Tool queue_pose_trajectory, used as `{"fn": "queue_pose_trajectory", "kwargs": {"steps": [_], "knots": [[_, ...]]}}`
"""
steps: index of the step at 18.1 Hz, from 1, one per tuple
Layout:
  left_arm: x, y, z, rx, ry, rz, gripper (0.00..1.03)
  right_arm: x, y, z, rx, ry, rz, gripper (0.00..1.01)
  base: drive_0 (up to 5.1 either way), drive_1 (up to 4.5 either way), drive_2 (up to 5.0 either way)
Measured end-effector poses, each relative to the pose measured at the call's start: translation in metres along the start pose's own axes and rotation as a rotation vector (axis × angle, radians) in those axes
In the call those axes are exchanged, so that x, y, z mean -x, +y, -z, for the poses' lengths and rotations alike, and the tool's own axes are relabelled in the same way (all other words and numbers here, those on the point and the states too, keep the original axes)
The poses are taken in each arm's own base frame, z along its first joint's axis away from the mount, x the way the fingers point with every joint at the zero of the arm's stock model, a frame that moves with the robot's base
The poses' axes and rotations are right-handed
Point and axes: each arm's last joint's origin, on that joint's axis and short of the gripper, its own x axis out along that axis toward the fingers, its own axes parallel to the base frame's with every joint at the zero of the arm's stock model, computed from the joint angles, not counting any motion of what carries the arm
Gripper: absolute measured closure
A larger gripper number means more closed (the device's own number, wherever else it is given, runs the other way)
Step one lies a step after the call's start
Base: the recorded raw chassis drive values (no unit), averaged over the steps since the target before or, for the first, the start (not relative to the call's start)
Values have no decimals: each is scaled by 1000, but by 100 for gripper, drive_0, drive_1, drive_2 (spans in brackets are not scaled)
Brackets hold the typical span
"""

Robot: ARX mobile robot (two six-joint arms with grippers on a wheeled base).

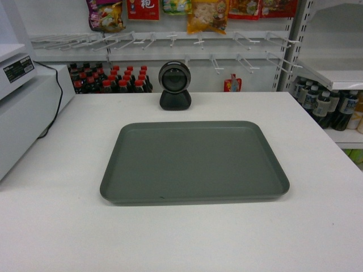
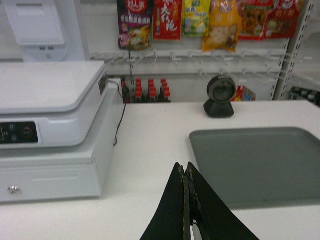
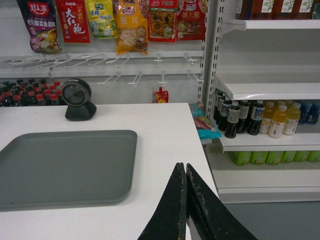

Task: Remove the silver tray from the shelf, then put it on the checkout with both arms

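The silver tray (image 1: 194,161), rectangular with rounded corners and a low rim, is laid flat on the white counter (image 1: 317,226), a dark speck at its near edge.

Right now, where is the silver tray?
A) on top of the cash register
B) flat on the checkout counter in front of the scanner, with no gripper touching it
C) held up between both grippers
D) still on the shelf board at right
B: the silver tray lies flat on the checkout, in front of the scanner; the left gripper and right gripper are shut and clear of it.
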Motion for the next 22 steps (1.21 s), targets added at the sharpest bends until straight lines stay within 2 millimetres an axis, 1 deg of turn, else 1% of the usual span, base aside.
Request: {"fn": "queue_pose_trajectory", "kwargs": {"steps": [1, 2, 3, 4, 5, 7, 9, 11, 13, 15, 16, 17, 18, 22], "knots": [[5, 0, 5, 0, 37, -1, 102, 1, 0, 0, 0, 0, 0, 98, 0, 0, 0], [9, 0, 1, 0, -9, 1, 102, 2, 0, 0, 0, 1, 0, 98, 0, 0, 0], [10, 0, -1, 0, -16, -2, 102, 5, 0, 4, 0, 32, 0, 98, 0, 0, 0], [9, 0, 3, 0, 8, -1, 102, 11, 0, 6, 0, 40, 0, 98, 0, 0, 0], [9, 0, 3, 0, 8, -1, 102, 13, 0, 2, 1, -8, -1, 98, 0, 0, 0], [9, 0, 2, 1, -2, 0, 101, 13, 0, 4, 0, 20, 0, 98, 0, 0, 0], [9, 0, 2, 0, 2, 0, 84, 13, 0, 3, 2, 5, 0, 81, 0, 0, 0], [9, 0, 2, 0, 1, 0, 64, 13, 0, 3, 2, 10, 0, 61, 0, 0, 0], [9, 0, 2, 0, 2, 0, 40, 13, 0, 3, 2, 10, 0, 37, 0, 0, 0], [9, 0, 2, 0, 2, 0, 19, 13, 0, 3, 2, 10, 0, 15, 0, 0, 0], [9, 0, 2, 0, 2, 0, 6, 13, 0, 3, 2, 10, 0, 3, 0, 0, 0], [9, 0, 2, 0, 1, 0, 4, 13, 0, 3, 1, 10, 0, 2, 0, 0, 0], [9, 0, 2, 0, 1, 0, 5, 13, 0, 3, 1, 10, 0, 3, 0, 0, 0], [9, 0, 2, 0, 2, 0, 5, 13, 0, 3, 1, 10, 0, 3, 0, 0, 0]]}}
